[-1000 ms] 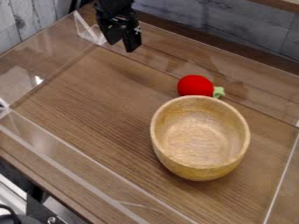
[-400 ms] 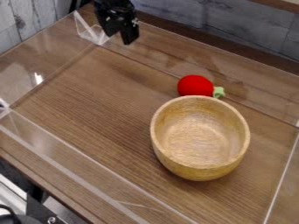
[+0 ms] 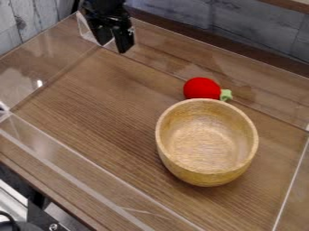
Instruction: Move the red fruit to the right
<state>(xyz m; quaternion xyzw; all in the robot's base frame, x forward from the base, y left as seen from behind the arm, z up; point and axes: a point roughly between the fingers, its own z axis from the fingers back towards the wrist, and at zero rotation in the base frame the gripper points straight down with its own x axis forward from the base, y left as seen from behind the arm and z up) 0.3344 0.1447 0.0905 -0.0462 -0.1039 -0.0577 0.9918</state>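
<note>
Black gripper (image 3: 117,41) hangs open and empty upper left, matte round red fruit (image 3: 201,88) touching the smooth wooden bowl (image 3: 208,141).

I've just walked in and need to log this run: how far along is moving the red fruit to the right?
Nothing looks done: the red fruit lies on the table against the far rim of the wooden bowl, untouched. In hand: nothing. The gripper is open and empty at the far left corner, well away from the fruit. Left: reach the fruit, grasp it, carry it right and release.
</note>
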